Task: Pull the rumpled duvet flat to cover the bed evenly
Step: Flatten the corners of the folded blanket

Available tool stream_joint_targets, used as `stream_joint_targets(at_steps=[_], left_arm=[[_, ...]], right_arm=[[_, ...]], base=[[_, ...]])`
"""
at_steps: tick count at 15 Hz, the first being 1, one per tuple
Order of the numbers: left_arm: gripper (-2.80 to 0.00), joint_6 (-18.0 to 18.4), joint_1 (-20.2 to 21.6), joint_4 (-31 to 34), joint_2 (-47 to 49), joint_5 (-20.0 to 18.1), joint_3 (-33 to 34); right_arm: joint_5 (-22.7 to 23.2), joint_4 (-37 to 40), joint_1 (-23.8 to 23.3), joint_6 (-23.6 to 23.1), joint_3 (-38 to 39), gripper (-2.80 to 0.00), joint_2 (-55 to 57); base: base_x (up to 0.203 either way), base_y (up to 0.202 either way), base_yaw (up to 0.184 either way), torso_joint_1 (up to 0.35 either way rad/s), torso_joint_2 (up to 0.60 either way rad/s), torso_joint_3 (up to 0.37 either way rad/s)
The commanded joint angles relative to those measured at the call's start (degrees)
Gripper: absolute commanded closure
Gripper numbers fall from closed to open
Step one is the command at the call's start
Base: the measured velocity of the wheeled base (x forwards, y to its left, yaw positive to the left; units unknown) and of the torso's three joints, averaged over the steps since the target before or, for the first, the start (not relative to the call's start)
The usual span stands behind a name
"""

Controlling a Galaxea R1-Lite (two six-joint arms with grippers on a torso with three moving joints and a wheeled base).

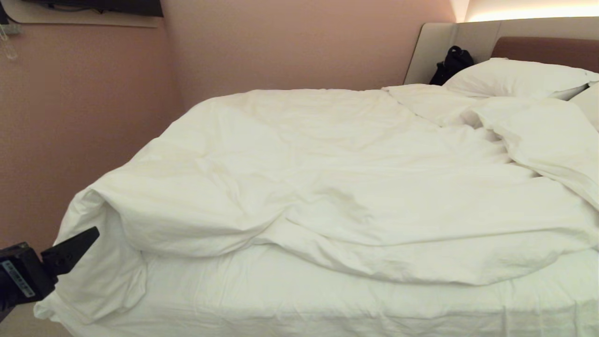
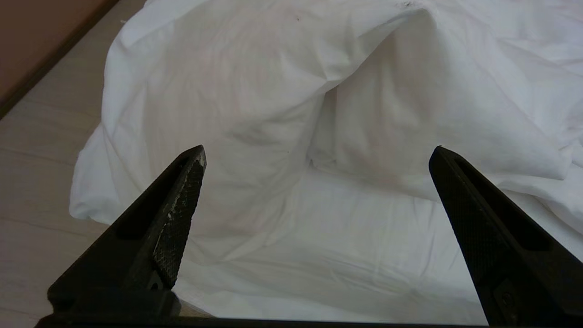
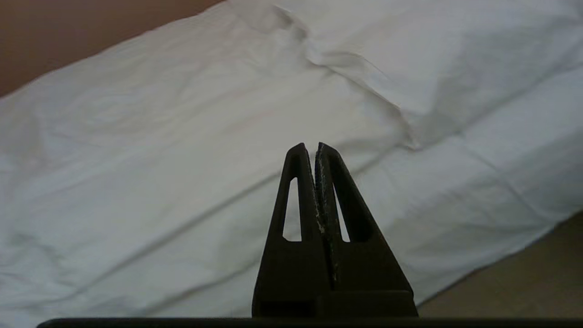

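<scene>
The puffy white duvet lies rumpled on the bed. Its near edge is drawn back in a fold, baring a strip of the sheet along the front. At the lower left of the head view, one black finger of my left gripper reaches toward the duvet's hanging corner. In the left wrist view that gripper is open, with nothing between its fingers, facing the bunched corner above the sheet. My right gripper is shut and empty, short of the sheeted mattress edge and a duvet fold. It is outside the head view.
White pillows lie at the brown headboard, and a black bag sits beside them. A pink wall runs close along the bed's left side. Pale floor shows beside the duvet corner, and floor shows below the mattress edge.
</scene>
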Motion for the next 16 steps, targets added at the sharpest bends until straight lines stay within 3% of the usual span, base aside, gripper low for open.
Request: stream_joint_targets(at_steps=[1, 4, 7, 10, 15, 16], left_arm=[[-2.8, -0.4, 0.0, -0.1, 0.4, 0.0, 0.9], [-2.8, -0.5, 0.0, -1.3, 0.4, -0.1, 2.6], [-2.8, -0.4, 0.0, -5.5, 1.3, -0.1, 4.7], [-2.8, -0.7, 0.0, -6.1, 2.5, -0.2, 5.7], [-2.8, -4.1, -0.1, -8.9, 8.3, -0.2, 5.5], [-2.8, -4.3, -0.1, -10.4, 9.7, -0.2, 5.7]], right_arm=[[0.5, -0.2, -1.6, -0.9, 5.5, 0.0, -6.8], [8.4, -0.6, -2.0, -4.5, 13.5, 0.0, -14.4], [16.7, -0.4, -3.1, -11.2, 21.7, 0.0, -24.0], [20.4, -1.2, -3.3, -16.6, 28.7, 0.0, -28.8], [23.4, -14.6, -3.4, -19.3, 41.0, 0.0, -28.9], [23.8, -13.8, -3.4, -19.4, 41.1, 0.0, -28.9]], base=[[0.0, 0.0, 0.0, 0.0, 0.0, 0.0], [0.0, 0.0, 0.0, 0.0, 0.0, 0.0], [0.0, 0.0, 0.0, 0.0, 0.0, 0.0], [0.0, 0.0, 0.0, 0.0, 0.0, 0.0], [0.0, 0.0, 0.0, 0.0, 0.0, 0.0], [0.0, 0.0, 0.0, 0.0, 0.0, 0.0]])
